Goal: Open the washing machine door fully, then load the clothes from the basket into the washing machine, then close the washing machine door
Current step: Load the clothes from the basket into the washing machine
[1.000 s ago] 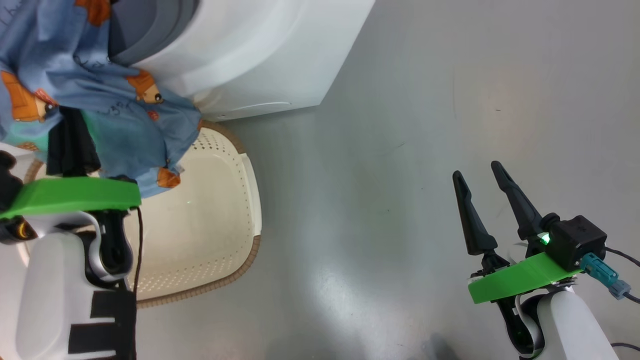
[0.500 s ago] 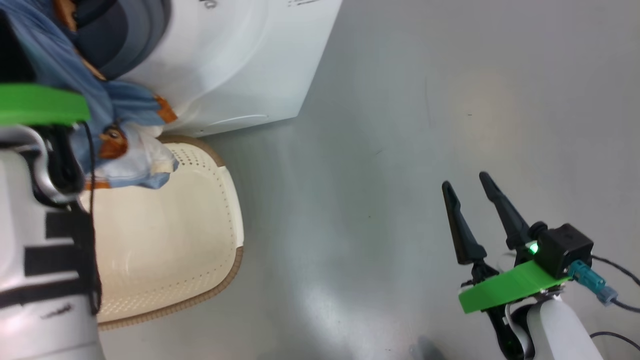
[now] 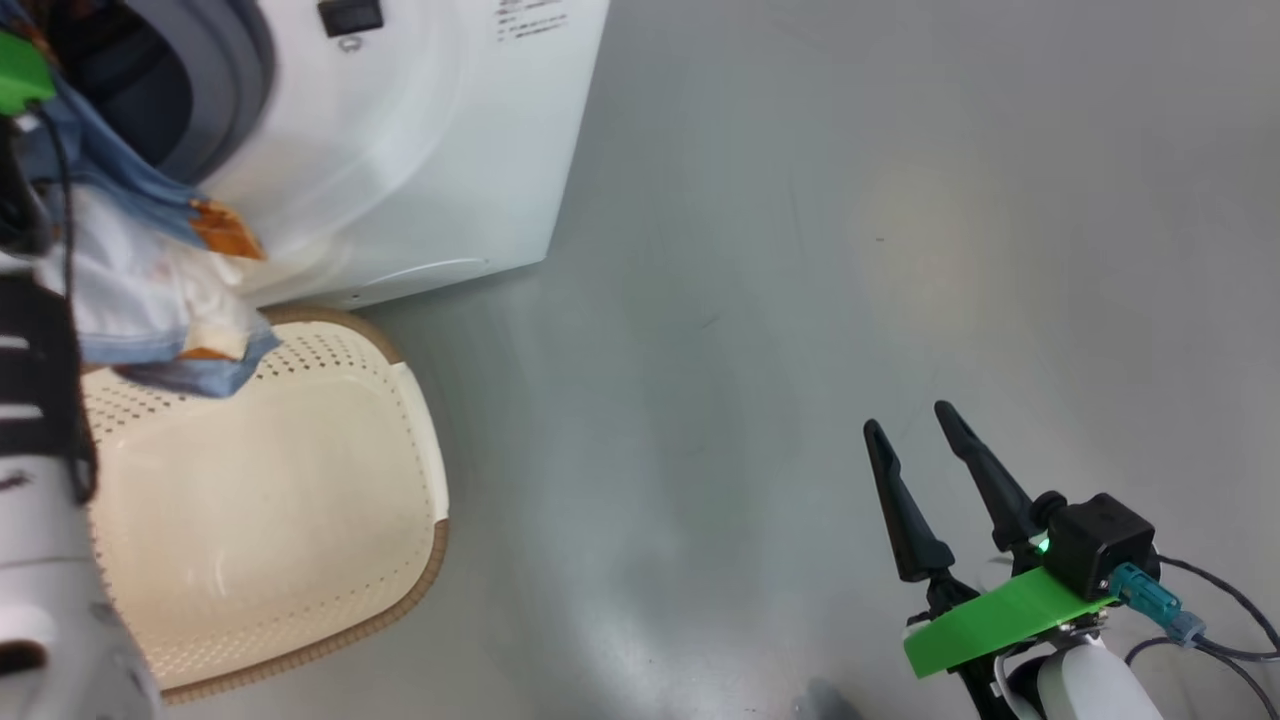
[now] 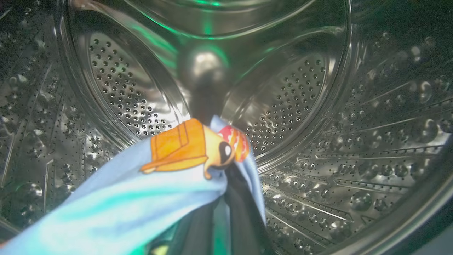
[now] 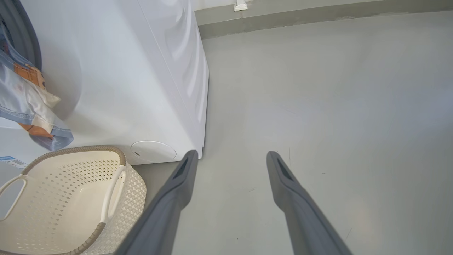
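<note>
Clothes (image 4: 116, 202) | left fingers (image 4: 244, 219) apparently clenched on them, inside drum (image 4: 134, 106) | right fingers (image 3: 905, 510) spread, empty

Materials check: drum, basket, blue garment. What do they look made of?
Drum: likely stainless steel, polished; mirror-like glints, punched holes.
Basket: seems moulded plastic, matte cream; perforated walls, brown woven-look rim.
Garment: thin soft cloth, perhaps cotton; drapes and folds, printed figures.

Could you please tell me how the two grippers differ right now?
The left gripper is shut on the clothes; the right gripper stands open, holding nothing. The left gripper is inside the drum; the right gripper is over the floor. Both have dark fingers.
</note>
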Motion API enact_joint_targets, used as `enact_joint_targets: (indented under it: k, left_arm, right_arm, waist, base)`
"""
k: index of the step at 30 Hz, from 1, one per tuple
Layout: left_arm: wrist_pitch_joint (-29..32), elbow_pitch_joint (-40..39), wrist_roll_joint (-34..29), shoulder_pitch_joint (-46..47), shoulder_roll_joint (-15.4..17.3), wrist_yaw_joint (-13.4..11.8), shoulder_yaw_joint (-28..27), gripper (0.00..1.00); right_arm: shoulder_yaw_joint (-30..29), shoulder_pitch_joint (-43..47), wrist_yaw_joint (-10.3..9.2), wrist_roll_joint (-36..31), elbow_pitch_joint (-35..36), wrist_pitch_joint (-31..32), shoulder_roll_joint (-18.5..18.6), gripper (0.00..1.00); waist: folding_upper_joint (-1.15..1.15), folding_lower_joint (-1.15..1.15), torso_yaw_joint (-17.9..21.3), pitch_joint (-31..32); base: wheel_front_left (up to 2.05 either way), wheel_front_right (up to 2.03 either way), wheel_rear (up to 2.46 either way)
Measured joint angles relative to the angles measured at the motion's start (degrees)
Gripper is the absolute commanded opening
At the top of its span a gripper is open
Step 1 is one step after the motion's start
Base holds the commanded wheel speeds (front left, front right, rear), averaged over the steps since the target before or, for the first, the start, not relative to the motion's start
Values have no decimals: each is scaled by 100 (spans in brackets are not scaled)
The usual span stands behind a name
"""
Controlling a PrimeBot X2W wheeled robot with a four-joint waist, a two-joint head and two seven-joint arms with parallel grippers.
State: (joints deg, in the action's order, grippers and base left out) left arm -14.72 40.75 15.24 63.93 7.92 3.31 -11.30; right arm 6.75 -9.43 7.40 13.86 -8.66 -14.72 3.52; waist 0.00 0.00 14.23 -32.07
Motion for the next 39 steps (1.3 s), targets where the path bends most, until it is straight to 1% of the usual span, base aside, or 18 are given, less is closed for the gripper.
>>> enact_joint_targets:
  k: [3, 8, 13, 16, 19, 21, 23, 27, 31, 34, 36, 39]
  left_arm:
    - [1, 470, -93, 226, 167, -3, 30, 0]
    - [1, 1165, -159, 612, 312, -4, 87, 0]
    - [1, 1605, -190, 1059, 528, 5, 58, 0]
    - [1, 1760, -132, 1338, 581, 5, -55, 0]
    - [1, 1780, -124, 1501, 602, 24, -82, 0]
    - [1, 1649, -124, 1557, 614, 57, -114, 0]
    - [1, 1403, -134, 1611, 628, 107, -129, 0]
    - [0, 743, -144, 1636, 627, 107, -323, 0]
    - [-2, 291, -352, 1606, 567, 104, -431, 0]
    - [-1, 492, -525, 1449, 536, 104, -374, 0]
    - [-1, 777, -654, 1361, 549, 65, -347, 0]
    - [0, 1252, -884, 1356, 588, -3, -140, 0]
  right_arm:
    - [13, 21, 0, 0, -20, 0, 3, 100]
    - [54, 241, 0, 0, -30, 0, 24, 100]
    - [118, 382, 0, -1, 7, 0, 53, 100]
    - [109, 475, 0, -1, 59, 0, 73, 100]
    - [97, 606, 0, -1, 68, 0, 74, 100]
    - [88, 619, 0, -1, 85, 0, 71, 100]
    - [81, 618, 0, 0, 130, 0, 64, 100]
    - [87, 618, 0, 0, 200, 0, 41, 100]
    - [102, 612, 0, 0, 235, 0, 33, 100]
    - [126, 611, 0, 0, 226, 0, 27, 100]
    - [131, 611, 0, 0, 220, 0, 26, 100]
    - [129, 611, 0, 0, 209, 0, 25, 100]
  waist:
    - [0, 0, 78, 20]
    - [0, 0, 200, 45]
    - [0, 0, 336, 19]
    - [0, 0, 395, -37]
    - [0, 0, 439, -105]
    - [0, 0, 462, -156]
    - [0, 0, 477, -207]
    - [0, 0, 495, -296]
    - [0, 0, 492, -370]
    - [0, 0, 489, -362]
    - [0, 0, 493, -335]
    - [0, 0, 491, -283]
  base:
    - [0, 0, 0]
    - [0, 0, 0]
    - [0, 0, 0]
    - [0, 0, 0]
    - [0, 0, 0]
    - [0, 0, 0]
    - [0, 0, 0]
    - [0, 0, 0]
    - [0, 0, 0]
    - [0, 0, 0]
    - [0, 0, 0]
    - [0, 0, 0]
